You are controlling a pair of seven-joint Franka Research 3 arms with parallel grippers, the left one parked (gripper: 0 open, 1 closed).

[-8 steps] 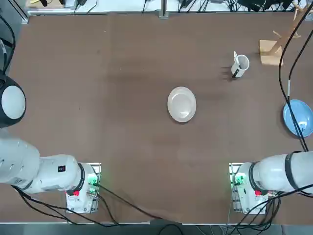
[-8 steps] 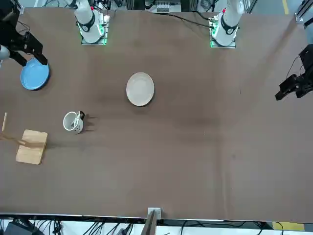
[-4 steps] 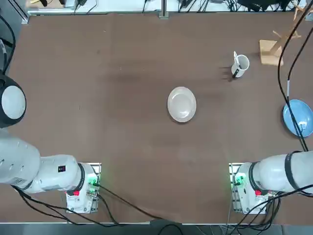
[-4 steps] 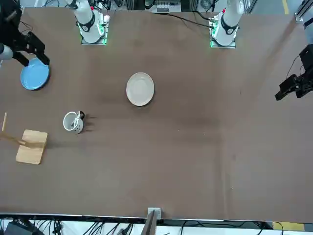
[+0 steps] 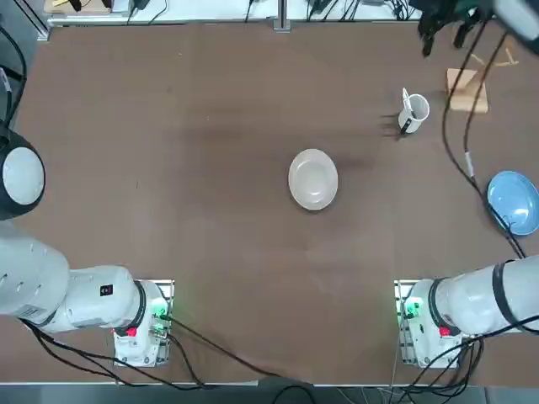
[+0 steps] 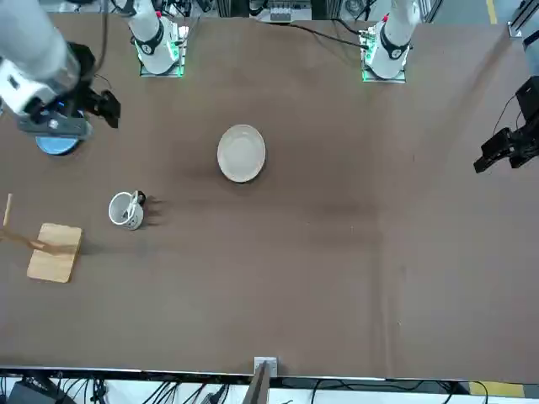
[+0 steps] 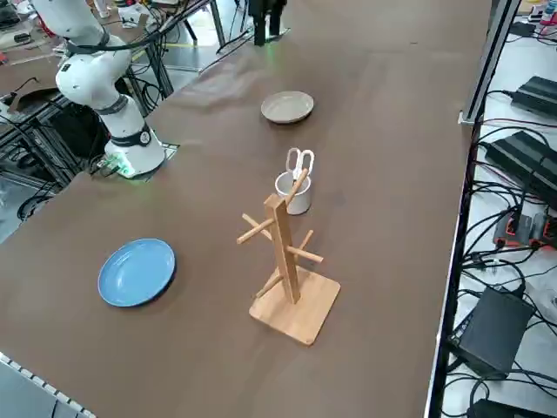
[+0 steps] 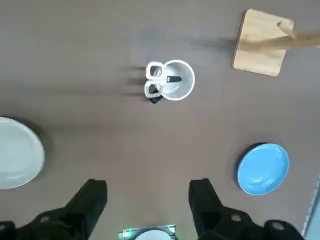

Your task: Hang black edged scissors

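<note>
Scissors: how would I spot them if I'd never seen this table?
Find the wooden stand with pegs; beside it is a white mug. The scissors stand in that mug, their two pale loop handles poking above its rim, unlike the flat white plate and blue plate.

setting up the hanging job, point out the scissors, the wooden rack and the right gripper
scissors [image 8: 150, 88]: right wrist view, on a white finger loop
wooden rack [image 7: 284, 252]: right side view, on its upright post
right gripper [image 8: 148, 205]: right wrist view, midway between its fingertips
</note>
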